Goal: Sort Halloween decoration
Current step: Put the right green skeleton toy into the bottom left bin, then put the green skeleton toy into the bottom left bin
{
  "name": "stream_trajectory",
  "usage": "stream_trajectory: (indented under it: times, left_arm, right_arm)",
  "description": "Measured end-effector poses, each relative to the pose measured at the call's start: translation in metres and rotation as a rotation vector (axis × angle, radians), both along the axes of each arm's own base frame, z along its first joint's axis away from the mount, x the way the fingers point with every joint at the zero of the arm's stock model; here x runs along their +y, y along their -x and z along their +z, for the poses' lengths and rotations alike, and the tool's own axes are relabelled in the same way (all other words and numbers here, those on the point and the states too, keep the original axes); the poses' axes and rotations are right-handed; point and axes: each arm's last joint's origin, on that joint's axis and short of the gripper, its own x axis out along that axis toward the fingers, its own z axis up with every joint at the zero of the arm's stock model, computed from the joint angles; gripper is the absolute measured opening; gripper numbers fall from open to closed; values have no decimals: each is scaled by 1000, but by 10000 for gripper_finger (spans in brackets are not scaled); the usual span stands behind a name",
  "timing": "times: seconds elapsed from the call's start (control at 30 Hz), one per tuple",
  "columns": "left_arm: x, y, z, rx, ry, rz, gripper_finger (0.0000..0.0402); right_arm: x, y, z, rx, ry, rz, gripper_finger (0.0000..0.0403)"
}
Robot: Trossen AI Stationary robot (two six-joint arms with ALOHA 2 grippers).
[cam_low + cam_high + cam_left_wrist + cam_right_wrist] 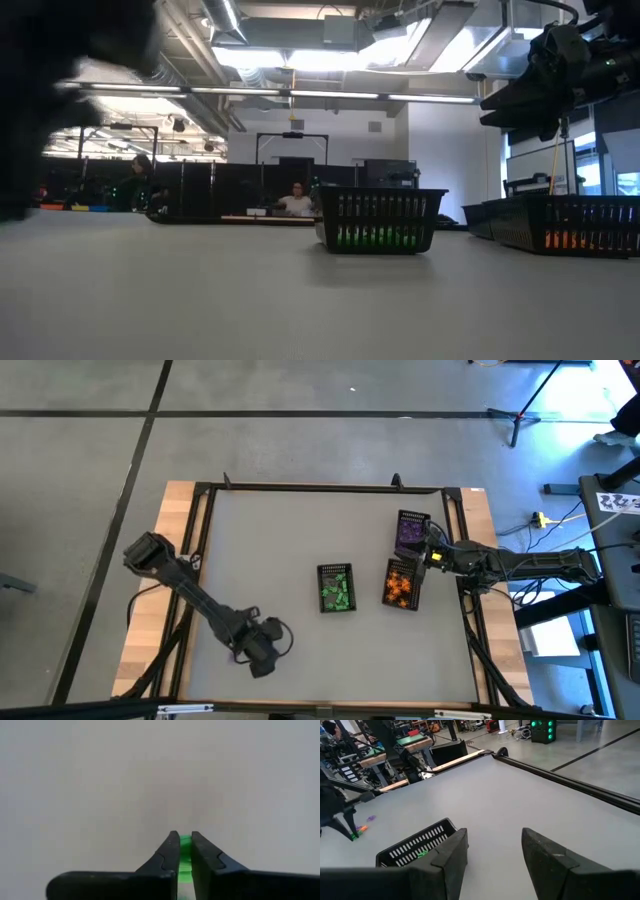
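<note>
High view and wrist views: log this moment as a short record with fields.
left pincer: shut on a green trinket, low at the table's near left
right pincer: open, empty, raised by the purple basket and orange basket
green basket: mid-table, holds green pieces
loose trinkets: purple, orange and green, by the left arm

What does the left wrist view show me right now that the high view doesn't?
Only the left wrist view shows a green trinket pinched between the left gripper's fingers.

Only the high view shows the three baskets: green, orange, purple, with the right gripper between the latter two.

Both show the left gripper over bare grey table.
</note>
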Motion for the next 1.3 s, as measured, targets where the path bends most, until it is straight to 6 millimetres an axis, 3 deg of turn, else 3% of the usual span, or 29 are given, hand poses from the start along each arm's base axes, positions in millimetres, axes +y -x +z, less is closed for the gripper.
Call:
stream_trajectory:
  times: [0.33,0.47,0.57,0.73,0.87,1.1,1.3]
  left_arm:
    - [49,-45,72,-465,-453,-124,9]
    - [70,-75,88,-646,-482,-217,9]
    - [91,-97,87,-726,-419,-278,9]
    - [128,-115,64,-664,-369,-214,14]
    - [146,-124,50,-638,-311,-197,53]
    - [156,-116,55,-584,-324,-191,127]
    - [149,-72,86,-399,-275,-99,132]
  right_arm:
    - [0,0,0,0,0,-1,186]
    - [0,0,0,0,0,-1,186]
    - [0,0,0,1,0,-1,186]
    - [0,-1,-1,7,0,0,186]
    - [0,-2,-2,18,0,-1,186]
    - [0,-4,-4,45,4,-15,186]
    - [0,-5,-5,46,5,-17,186]
